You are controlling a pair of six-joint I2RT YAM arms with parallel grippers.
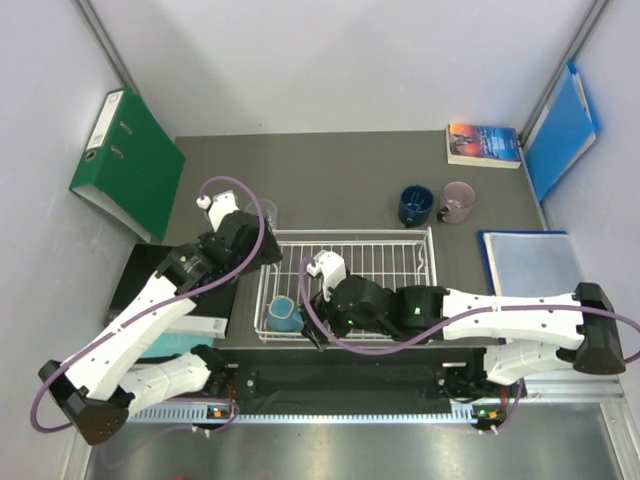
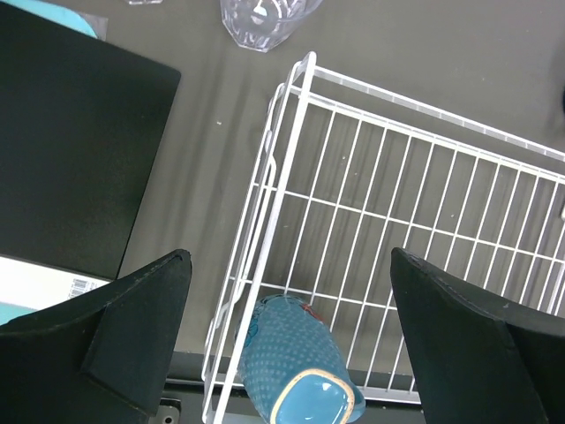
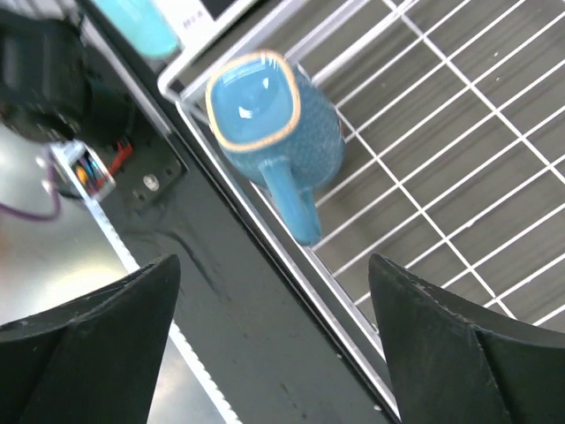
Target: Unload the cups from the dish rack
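Note:
The white wire dish rack (image 1: 352, 236) sits mid-table. A teal-blue handled mug (image 1: 283, 313) stands upside down in the rack's near left corner; it also shows in the left wrist view (image 2: 300, 375) and the right wrist view (image 3: 274, 115). The navy mug (image 1: 415, 206) and pink mug (image 1: 458, 201) stand on the table behind the rack's right end. A clear tumbler (image 1: 264, 213) (image 2: 265, 19) stands on the table by the rack's far left corner. My left gripper (image 1: 262, 250) (image 2: 290, 258) is open and empty above the rack's left rim (image 2: 300, 97). My right gripper (image 1: 316, 318) (image 3: 274, 265) is open and empty over the rack's near rim (image 3: 265, 238), just right of the teal mug.
A green binder (image 1: 128, 165) leans at the back left. A book (image 1: 484, 144) and a blue folder (image 1: 560, 130) lie at the back right, another blue folder (image 1: 530, 262) to the right of the rack. A black slab (image 2: 71, 150) lies left of the rack.

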